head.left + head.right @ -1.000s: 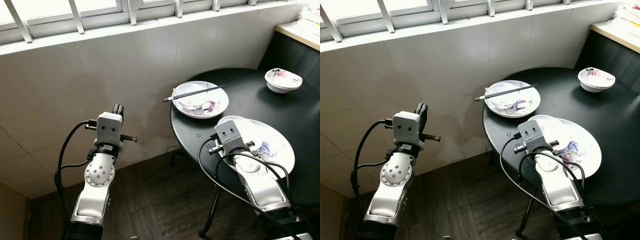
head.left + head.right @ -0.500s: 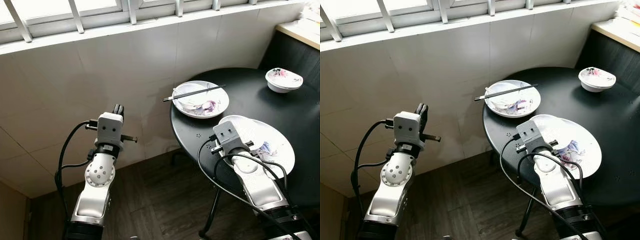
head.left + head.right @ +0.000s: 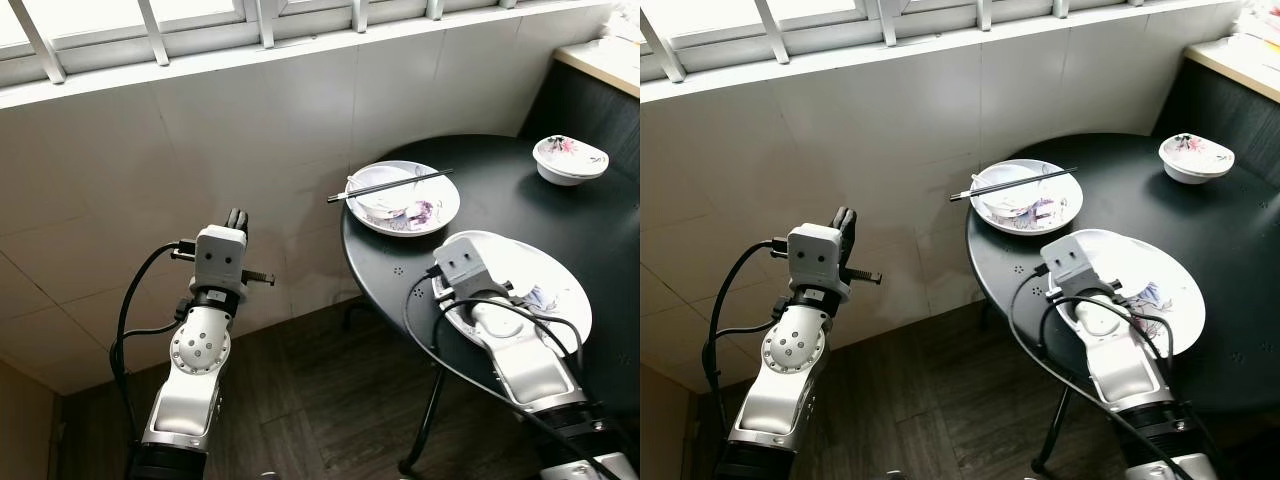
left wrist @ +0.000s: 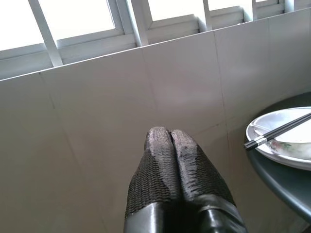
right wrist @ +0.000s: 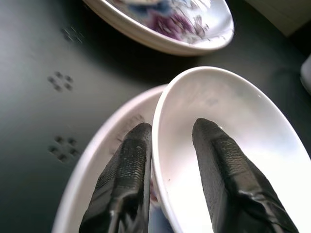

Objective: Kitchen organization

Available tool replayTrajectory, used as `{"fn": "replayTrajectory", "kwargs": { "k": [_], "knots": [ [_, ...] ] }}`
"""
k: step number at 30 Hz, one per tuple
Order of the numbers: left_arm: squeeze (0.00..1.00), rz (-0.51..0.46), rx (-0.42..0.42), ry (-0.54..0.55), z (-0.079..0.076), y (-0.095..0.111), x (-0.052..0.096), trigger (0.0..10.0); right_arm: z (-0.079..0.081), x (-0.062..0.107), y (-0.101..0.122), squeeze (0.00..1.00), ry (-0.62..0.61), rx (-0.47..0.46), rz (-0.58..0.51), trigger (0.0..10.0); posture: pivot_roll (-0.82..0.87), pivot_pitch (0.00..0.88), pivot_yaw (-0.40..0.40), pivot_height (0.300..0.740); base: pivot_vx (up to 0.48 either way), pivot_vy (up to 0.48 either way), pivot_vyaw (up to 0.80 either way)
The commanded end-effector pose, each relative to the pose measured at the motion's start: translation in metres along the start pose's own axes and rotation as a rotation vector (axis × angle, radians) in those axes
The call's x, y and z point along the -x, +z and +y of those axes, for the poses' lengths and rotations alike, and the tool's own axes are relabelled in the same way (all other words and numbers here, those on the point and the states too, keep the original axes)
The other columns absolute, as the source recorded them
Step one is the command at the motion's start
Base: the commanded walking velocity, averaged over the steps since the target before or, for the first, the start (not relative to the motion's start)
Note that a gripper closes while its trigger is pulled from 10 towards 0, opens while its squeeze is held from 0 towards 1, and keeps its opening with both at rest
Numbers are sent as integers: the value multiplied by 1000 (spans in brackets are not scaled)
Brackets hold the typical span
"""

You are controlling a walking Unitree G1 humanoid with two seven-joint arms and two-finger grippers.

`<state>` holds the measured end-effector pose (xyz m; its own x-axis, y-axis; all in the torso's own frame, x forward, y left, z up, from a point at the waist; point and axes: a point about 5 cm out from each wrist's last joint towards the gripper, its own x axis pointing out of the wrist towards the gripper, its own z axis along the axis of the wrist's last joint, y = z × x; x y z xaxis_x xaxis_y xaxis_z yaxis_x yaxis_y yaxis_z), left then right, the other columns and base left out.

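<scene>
On the round black table (image 3: pixel 500 195) lies a large white plate (image 3: pixel 560 275) with a floral print, near the front edge. My right gripper (image 5: pixel 172 128) is low over it, open. Its fingers straddle the rim of a small white bowl (image 5: pixel 228 126) that rests on that plate, one finger outside the rim and one inside. In the eye views my right wrist hides part of the bowl. My left gripper (image 4: pixel 170 141) is shut on nothing, held up before the tiled wall, left of the table.
Farther back a second plate (image 3: pixel 440 207) carries a bowl with black chopsticks (image 3: pixel 388 186) laid across it. A small patterned bowl (image 3: pixel 570 158) stands at the back right. A counter edge (image 3: pixel 600 65) is at the far right, with dark wood floor below.
My right arm has shifted slightly to the right over the large plate. The left arm has not moved.
</scene>
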<state>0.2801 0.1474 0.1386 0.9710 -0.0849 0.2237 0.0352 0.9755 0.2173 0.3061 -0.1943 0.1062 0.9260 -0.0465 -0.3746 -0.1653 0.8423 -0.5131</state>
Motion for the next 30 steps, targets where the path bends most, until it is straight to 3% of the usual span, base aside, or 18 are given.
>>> {"fn": "replayTrajectory", "kwargs": {
  "k": [1, 6, 12, 13, 14, 15, 16, 25, 30],
  "knots": [
    [0, 24, -6, 1, 0, -4, 1, 10000, -3, 2, -4, 0, 1, 4, 21, 10000, -21, 23, 10, 740, 0, 0, 0],
    [0, 27, -4, 5, 1, -5, 1, 10000, -12, 2, -8, 0, -12, 8, 51, 10000, -27, 24, 8, 740, 0, 0, 0],
    [0, 28, -5, 8, 1, -5, 0, 10000, -5, 3, -14, 0, 46, -15, 85, 10000, -24, 25, 7, 740, 0, 0, 0],
    [0, 29, -5, 10, 1, -5, 0, 10000, -4, 3, -14, 0, 51, -16, 86, 7647, -24, 25, 7, 740, 0, 0, 0],
    [0, 29, -5, 11, 1, -5, 0, 10000, -3, 3, -14, 0, 52, -14, 86, 3059, -24, 25, 7, 740, 0, 0, 0],
    [0, 29, -6, 11, 1, -5, 0, 10000, -3, 3, -14, 0, 52, -14, 86, 3059, -23, 25, 6, 740, 0, 0, 0],
    [0, 29, -5, 11, 1, -5, 0, 10000, -3, 3, -14, 0, 50, -14, 85, 0, -24, 25, 6, 740, 0, 0, 0],
    [0, 30, -4, 12, 1, -5, 1, 10000, -6, 4, -11, 0, 14, 1, 52, 0, -26, 27, 7, 740, 0, 0, 0],
    [0, 34, -4, 12, 1, -6, 1, 10000, -8, 5, -3, 0, -11, 64, -22, 0, -25, 27, 7, 740, 0, 0, 0]
  ]
}}
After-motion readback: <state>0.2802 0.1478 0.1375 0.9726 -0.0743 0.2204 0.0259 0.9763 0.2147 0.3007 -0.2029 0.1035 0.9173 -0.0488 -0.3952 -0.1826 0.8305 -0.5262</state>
